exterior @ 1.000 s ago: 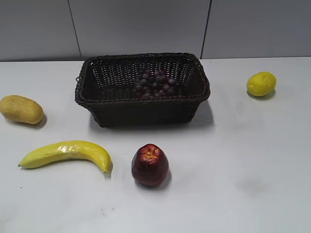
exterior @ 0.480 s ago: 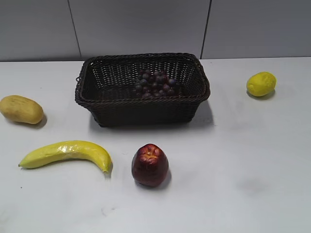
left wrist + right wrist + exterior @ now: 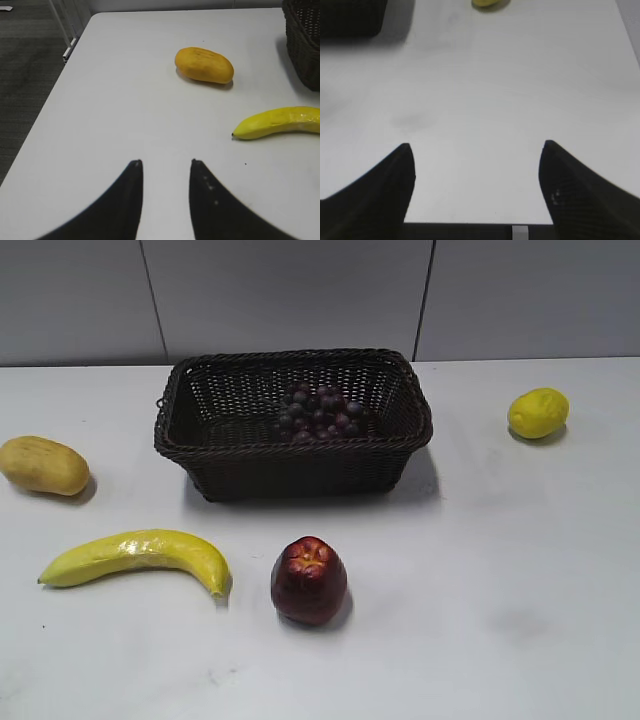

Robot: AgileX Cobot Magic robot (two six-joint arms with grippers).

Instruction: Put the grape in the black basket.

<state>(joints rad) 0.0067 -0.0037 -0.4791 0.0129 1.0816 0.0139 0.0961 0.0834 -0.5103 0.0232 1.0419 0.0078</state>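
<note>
We start at our left gripper (image 3: pixel 165 167): its 2 dark fingers stand a narrow gap apart with only bare white table (image 3: pixel 125 100) between them, so it is released and grips nothing. Ahead of it and to the right lies the banana (image 3: pixel 277 122), its tip pointing back toward the middle of the table, and beyond that the orange-yellow mango (image 3: pixel 204 65) lies on its side. At the far right edge of this view we see a corner of the black basket (image 3: pixel 303 40).

Our right gripper (image 3: pixel 476 150) is spread wide, its 2 fingers well apart over empty tabletop, also holding nothing. Past it, at the top edge of the right wrist view, we catch the lower part of the lemon (image 3: pixel 490 4), and a dark blurred corner of the basket sits at the top left.

From the exterior view neither gripper shows. The grape (image 3: pixel 320 413) lies inside the black basket (image 3: pixel 293 450), right of its middle and toward the far wall, with the braided rim all around it. In front of the basket, well apart from it, the dark red apple (image 3: pixel 309 579) stands with its stem hollow up. The banana (image 3: pixel 137 555) lies to the apple's left, near but not touching. The mango (image 3: pixel 43 465) sits at the far left, and the lemon (image 3: pixel 538 412) at the far right, each well clear of the basket.
</note>
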